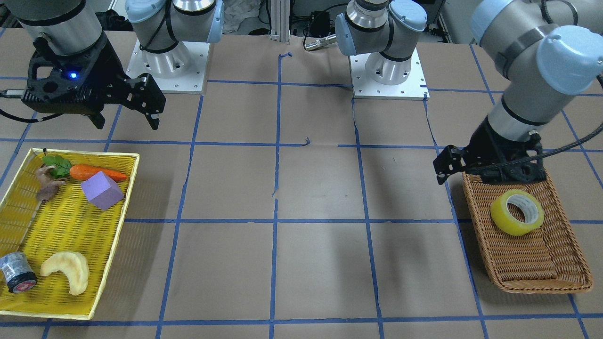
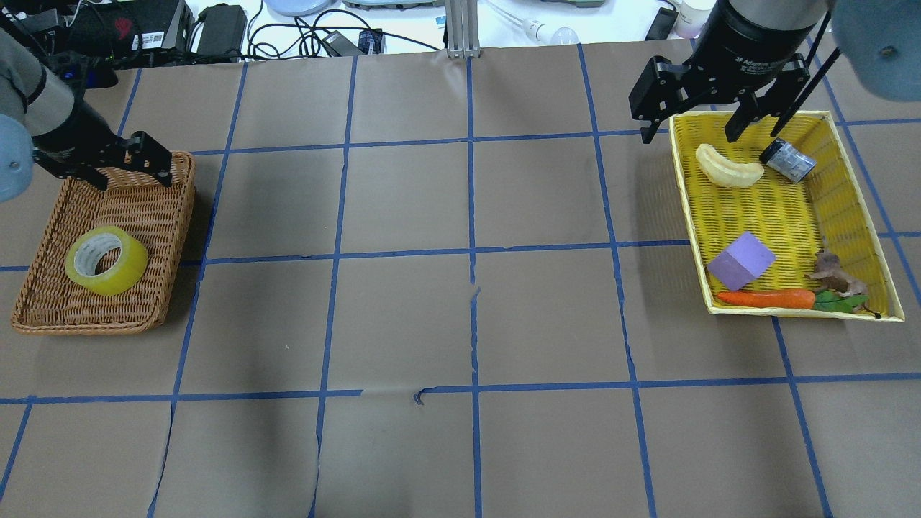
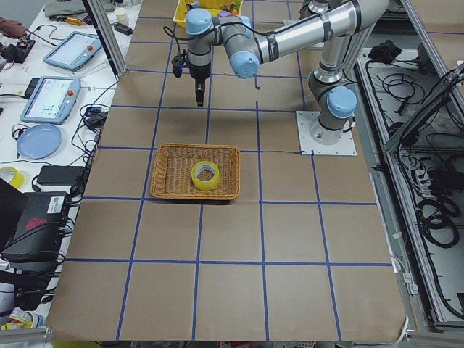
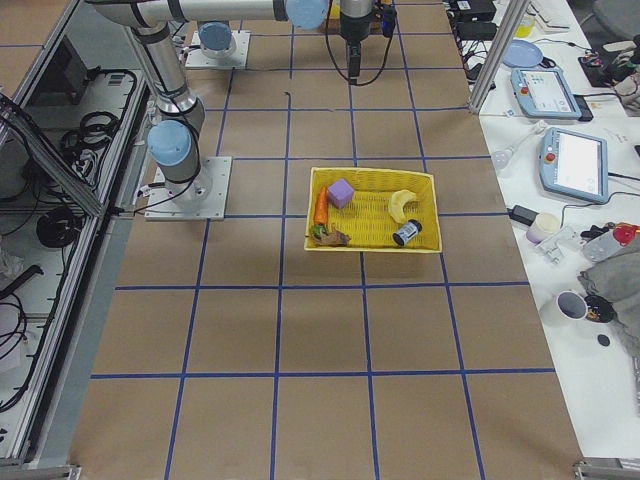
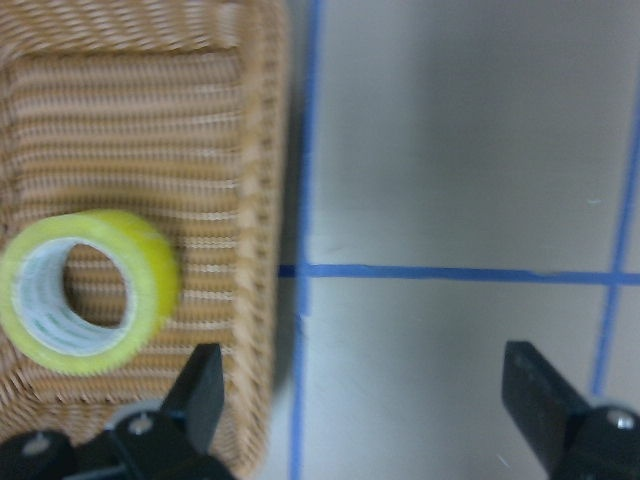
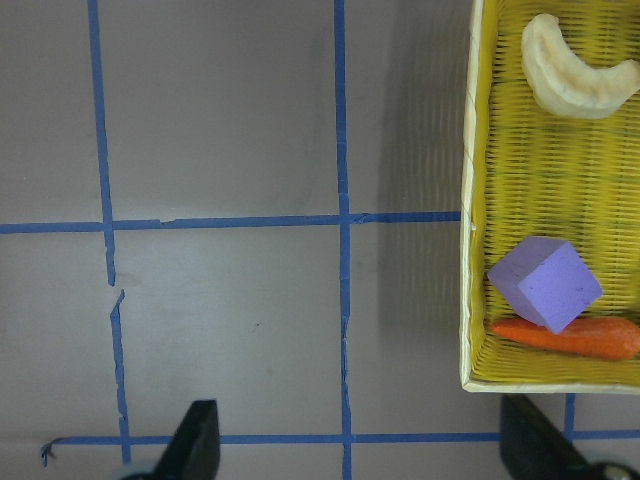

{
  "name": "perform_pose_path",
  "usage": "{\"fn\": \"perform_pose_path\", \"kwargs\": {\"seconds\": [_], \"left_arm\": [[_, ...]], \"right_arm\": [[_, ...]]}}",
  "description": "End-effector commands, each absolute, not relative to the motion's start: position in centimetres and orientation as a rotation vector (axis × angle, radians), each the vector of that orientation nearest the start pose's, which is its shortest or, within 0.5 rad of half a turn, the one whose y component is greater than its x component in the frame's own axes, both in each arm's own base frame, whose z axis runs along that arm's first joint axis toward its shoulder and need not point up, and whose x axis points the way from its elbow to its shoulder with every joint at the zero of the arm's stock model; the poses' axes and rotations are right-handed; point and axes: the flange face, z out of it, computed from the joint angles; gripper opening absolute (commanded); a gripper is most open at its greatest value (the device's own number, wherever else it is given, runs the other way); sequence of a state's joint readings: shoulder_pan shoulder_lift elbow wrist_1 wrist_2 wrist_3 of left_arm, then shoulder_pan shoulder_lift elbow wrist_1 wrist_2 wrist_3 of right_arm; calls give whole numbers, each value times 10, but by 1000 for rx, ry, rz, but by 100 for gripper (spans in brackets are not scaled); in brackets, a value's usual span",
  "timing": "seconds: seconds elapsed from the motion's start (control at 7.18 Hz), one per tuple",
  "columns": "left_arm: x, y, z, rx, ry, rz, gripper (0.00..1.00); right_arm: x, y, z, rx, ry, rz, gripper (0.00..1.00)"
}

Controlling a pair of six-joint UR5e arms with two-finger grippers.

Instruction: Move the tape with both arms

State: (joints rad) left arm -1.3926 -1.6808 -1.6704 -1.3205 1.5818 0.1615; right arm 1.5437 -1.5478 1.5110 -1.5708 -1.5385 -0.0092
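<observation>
The tape point(image 2: 106, 260), a yellow translucent roll with a grey-white core, lies in a brown wicker basket point(image 2: 86, 327) on my left side. It also shows in the front view point(image 1: 517, 212) and the left wrist view point(image 5: 85, 293). My left gripper point(image 2: 129, 173) is open and empty, raised over the basket's far edge, apart from the tape. In the left wrist view the left gripper point(image 5: 370, 400) has its jaws spread wide. My right gripper point(image 2: 692, 131) is open and empty, above the table beside the inner side of a yellow tray point(image 2: 691, 216).
The yellow tray holds a purple block point(image 2: 741, 260), a carrot point(image 2: 766, 298) with green leaves, a pale crescent pastry point(image 2: 728, 169), a small grey cylinder point(image 2: 788, 160) and a brown figure. Brown paper with blue tape lines covers the table between basket and tray.
</observation>
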Motion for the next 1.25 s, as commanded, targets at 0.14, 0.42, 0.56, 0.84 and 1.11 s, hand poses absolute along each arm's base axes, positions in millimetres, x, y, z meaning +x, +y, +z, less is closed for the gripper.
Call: {"fn": "perform_pose_path", "kwargs": {"seconds": [0.14,0.42,0.56,0.84,1.11], "left_arm": [[-123,-533,435,79,3083,26,100],[-151,-523,439,41,3092,21,100],[-163,-519,440,60,3119,20,100],[-165,-518,441,60,3139,17,100],[-165,-517,441,60,3140,19,100]], "right_arm": [[123,-508,506,25,3108,-58,100],[123,-508,506,25,3108,-58,100],[123,-509,506,28,3108,-58,100],[124,-508,506,25,3106,-58,100],[123,-508,506,25,3108,-58,100]]}}
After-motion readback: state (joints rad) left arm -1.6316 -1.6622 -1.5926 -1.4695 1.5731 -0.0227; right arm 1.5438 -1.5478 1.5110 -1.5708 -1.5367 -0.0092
